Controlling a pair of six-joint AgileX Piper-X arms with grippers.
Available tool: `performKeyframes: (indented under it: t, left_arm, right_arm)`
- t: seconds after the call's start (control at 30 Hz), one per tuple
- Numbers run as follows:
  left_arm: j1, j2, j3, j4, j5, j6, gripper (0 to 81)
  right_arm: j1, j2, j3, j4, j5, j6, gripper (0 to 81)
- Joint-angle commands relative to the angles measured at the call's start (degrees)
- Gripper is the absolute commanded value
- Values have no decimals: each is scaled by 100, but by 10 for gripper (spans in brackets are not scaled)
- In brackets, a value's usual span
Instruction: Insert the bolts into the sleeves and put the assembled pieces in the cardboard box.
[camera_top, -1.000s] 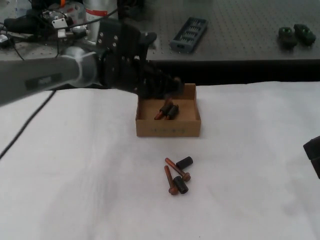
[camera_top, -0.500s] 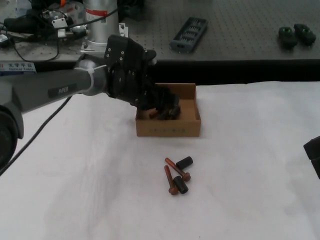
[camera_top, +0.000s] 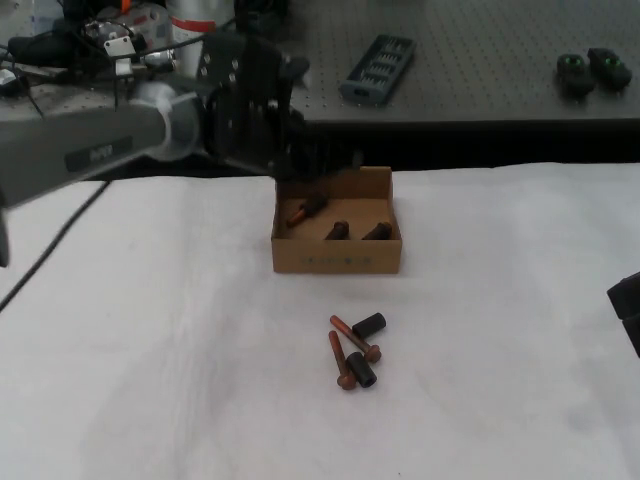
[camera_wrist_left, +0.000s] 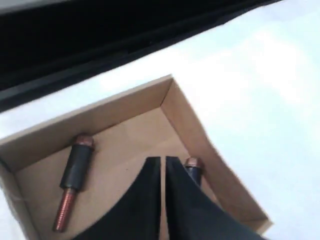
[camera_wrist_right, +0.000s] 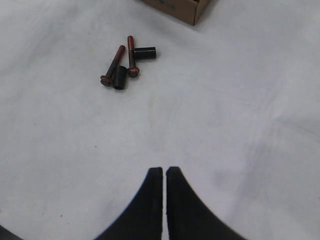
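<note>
Box (camera_top: 337, 262): holds 3 assembled pieces (camera_top: 303, 210).
Left jaws: shut, empty, above box; drop-off likely finished.
Right jaws: shut, empty, over tabletop (camera_wrist_right: 225, 125).
Waiting: 2 bolts (camera_top: 337, 358), 2 sleeves (camera_top: 368, 324), unassembled.

A white cloth (camera_top: 150, 380) covers the tabletop (camera_top: 520, 400). The box (camera_top: 337, 262) sits on the cloth toward its far edge. Nearer the camera lies a loose cluster: a bolt (camera_top: 338, 362) and a second bolt (camera_top: 352, 338) side by side, a sleeve (camera_top: 361, 371) against their heads and another sleeve (camera_top: 368, 325) just beside the second bolt. Beyond the cloth, a dark perforated bench (camera_top: 480, 60) carries a rack (camera_top: 377, 67).
</note>
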Motion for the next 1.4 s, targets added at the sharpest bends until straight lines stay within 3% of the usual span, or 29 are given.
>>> performKeyframes:
  t: [0.0,0.23,0.63,0.83,1.03,1.37]
  left_arm:
    - [1,-439,-57,686,220,-84,6]
    - [-15,-1447,477,2833,-214,1135,6]
    - [-37,-4859,4144,2028,-105,613,6]
    - [-37,-6397,5323,1694,-105,613,6]
    - [-37,-7167,5669,1637,-105,577,6]
    - [-37,-7239,5668,1594,-105,580,6]
  right_arm:
    - [-32,-75,-28,54,14,-61,19]
    - [-32,-148,-28,395,14,-46,19]
    - [-32,-586,-28,415,14,-5,19]
    - [-32,-584,426,244,-61,-5,19]
    - [-32,-584,637,192,-126,-5,19]
    - [-32,-584,637,-696,-126,-5,19]
